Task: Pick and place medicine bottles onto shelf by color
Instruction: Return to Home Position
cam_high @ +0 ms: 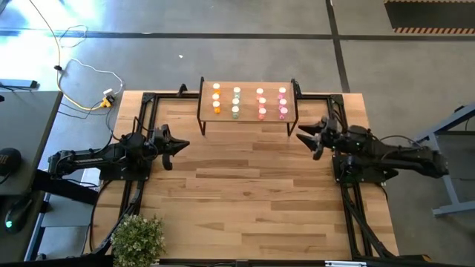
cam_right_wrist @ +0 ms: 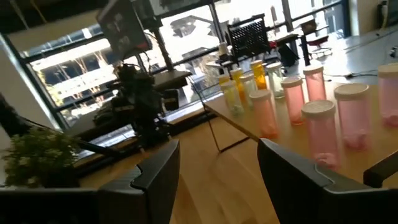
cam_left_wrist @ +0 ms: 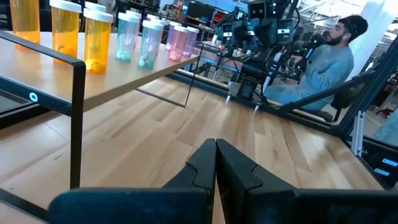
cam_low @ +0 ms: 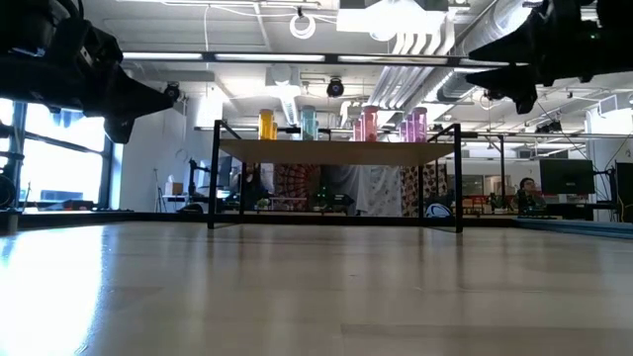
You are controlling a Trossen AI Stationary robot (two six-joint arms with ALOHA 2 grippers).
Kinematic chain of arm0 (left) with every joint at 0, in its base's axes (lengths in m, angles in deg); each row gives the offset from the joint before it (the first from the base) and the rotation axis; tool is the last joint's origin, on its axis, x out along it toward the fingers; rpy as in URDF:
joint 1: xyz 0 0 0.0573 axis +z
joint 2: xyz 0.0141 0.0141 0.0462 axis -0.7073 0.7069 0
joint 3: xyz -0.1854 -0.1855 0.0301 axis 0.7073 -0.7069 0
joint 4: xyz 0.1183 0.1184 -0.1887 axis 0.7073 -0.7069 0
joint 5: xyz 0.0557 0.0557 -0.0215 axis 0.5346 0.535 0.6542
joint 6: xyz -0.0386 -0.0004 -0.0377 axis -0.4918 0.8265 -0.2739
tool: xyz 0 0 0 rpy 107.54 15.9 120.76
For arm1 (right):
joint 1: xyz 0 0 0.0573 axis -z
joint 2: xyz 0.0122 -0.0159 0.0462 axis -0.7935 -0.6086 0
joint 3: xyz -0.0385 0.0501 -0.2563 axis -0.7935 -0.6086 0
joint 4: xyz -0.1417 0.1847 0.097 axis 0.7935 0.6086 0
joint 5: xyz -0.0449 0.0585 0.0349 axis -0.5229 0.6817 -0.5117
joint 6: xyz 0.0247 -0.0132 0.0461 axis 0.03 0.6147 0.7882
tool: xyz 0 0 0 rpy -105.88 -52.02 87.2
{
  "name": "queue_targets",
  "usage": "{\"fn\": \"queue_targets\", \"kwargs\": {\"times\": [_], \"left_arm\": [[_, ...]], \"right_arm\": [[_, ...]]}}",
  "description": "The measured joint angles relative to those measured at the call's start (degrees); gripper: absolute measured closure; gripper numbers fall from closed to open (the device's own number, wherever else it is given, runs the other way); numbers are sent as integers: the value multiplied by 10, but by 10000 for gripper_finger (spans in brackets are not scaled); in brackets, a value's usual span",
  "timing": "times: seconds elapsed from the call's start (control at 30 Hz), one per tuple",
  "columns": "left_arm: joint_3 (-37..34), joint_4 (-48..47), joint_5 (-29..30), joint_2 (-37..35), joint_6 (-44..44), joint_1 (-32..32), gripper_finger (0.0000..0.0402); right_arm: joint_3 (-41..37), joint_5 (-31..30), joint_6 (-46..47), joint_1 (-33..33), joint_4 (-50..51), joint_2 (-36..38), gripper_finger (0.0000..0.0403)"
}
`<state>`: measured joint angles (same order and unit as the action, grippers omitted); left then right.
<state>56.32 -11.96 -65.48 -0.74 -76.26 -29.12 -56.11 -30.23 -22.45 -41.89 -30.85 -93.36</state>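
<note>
The shelf [cam_high: 249, 107] stands at the table's far edge on thin black legs. On its board the medicine bottles stand upright in columns by colour: orange [cam_high: 217, 98], pale green [cam_high: 236, 101], salmon-red [cam_high: 261, 103] and pink [cam_high: 283, 103]. My left gripper [cam_high: 184, 144] hovers shut and empty over the table's left side, pointing toward the middle. My right gripper [cam_high: 303, 136] hovers open and empty at the right, near the shelf's right front leg. The left wrist view shows the orange bottles [cam_left_wrist: 68, 34] closest, the right wrist view the pink ones [cam_right_wrist: 323, 130].
A small green potted plant [cam_high: 137, 239] sits at the table's near left corner. Black frame rails [cam_high: 137, 126] run along both table sides. A person [cam_left_wrist: 323, 59] sits beyond the table's right side. The bare wood in front of the shelf [cam_high: 245, 193] is open.
</note>
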Motion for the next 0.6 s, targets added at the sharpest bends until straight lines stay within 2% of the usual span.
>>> {"fn": "queue_targets", "kwargs": {"times": [0.5, 0.6], "left_arm": [[0, 0, 1, 0, 0, 0, 401], [0, 0, 1, 0, 0, 0, 401]], "right_arm": [[-99, 0, 16, -69, 28, 165, 197], [-108, 0, 28, -82, 41, 171, 197]]}}
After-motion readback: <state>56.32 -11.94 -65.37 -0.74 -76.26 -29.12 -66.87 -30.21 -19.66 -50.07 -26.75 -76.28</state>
